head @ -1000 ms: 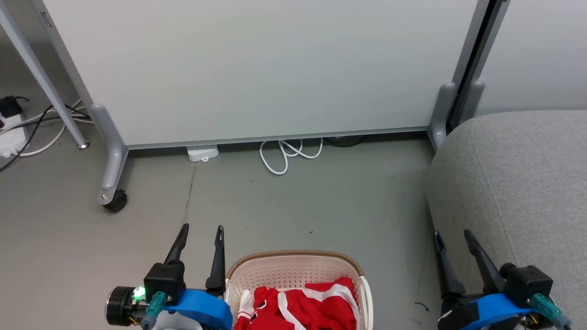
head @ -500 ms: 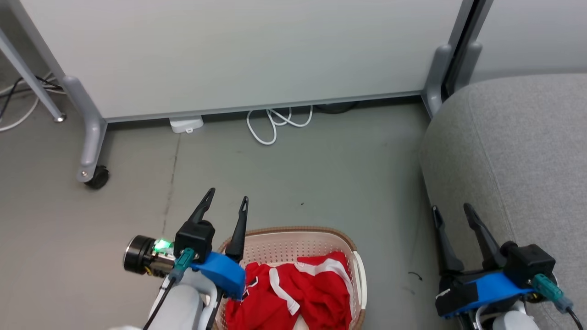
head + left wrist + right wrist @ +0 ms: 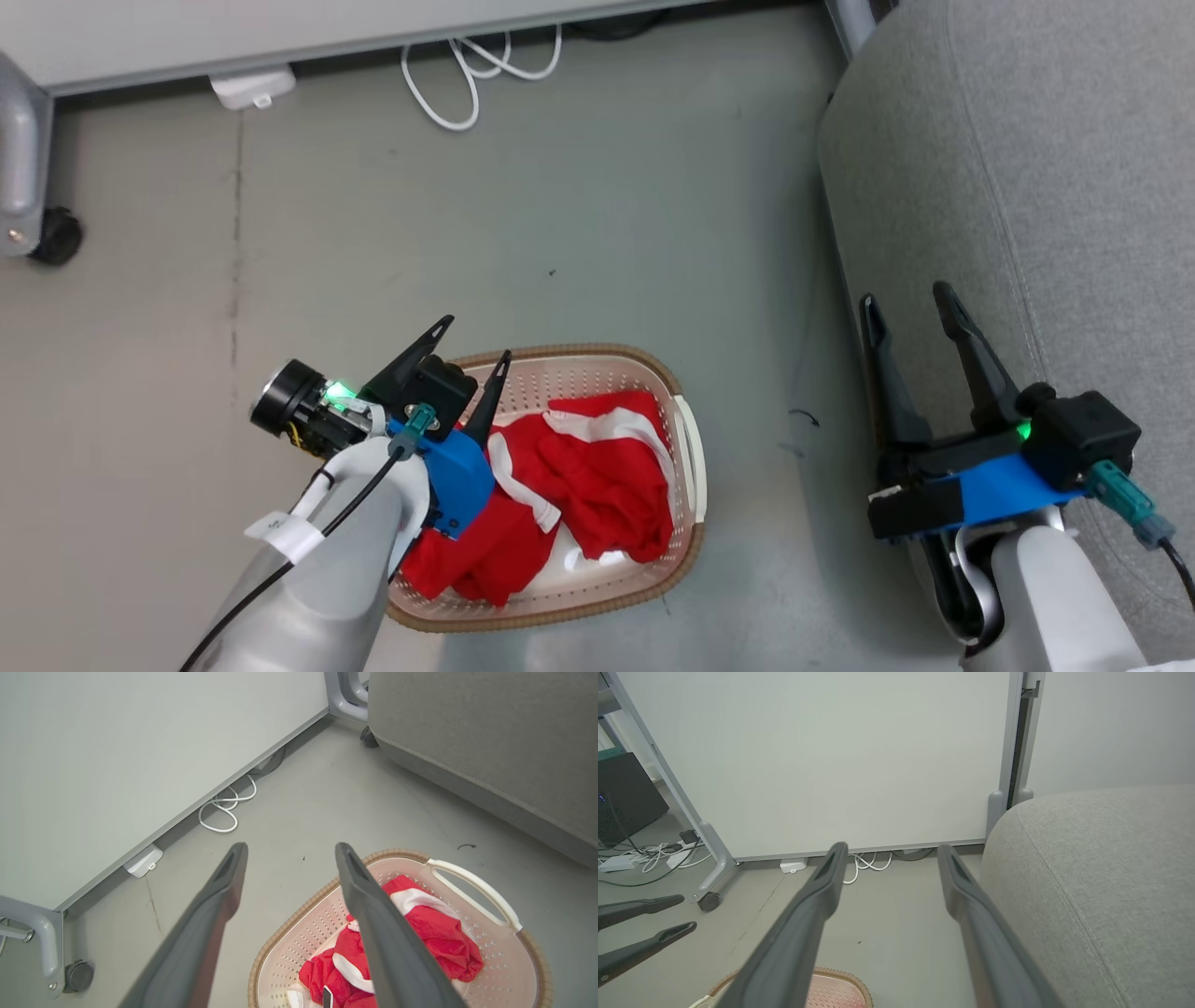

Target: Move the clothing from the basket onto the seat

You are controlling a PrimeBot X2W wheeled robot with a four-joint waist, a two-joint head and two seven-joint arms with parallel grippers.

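Left gripper (image 3: 476,338), two long dark fingers, has moved from beside the cream perforated plastic basket (image 3: 583,375) to above its left rim; head camera tilted down

Office or lab bay by the look of it. Straight ahead of the right gripper (image 3: 891,848): big pale partition (image 3: 831,765) in a grey metal frame, feet on the floor (image 3: 887,933), one with a black caster (image 3: 710,901). Along its bottom edge, a loose white cable coil (image 3: 866,863) and a small white box (image 3: 794,864) lie on the floor. Floor is bare grey and scuffed, no carpet or rug in sight. Far left of the gripper: a black box (image 3: 626,798) with a tiny blue light, plus a tangle of leads (image 3: 654,851) and white power strips (image 3: 612,863). Right of the gripper: a light-grey fabric sofa (image 3: 1101,882) with a seam, close to the partition's foot.
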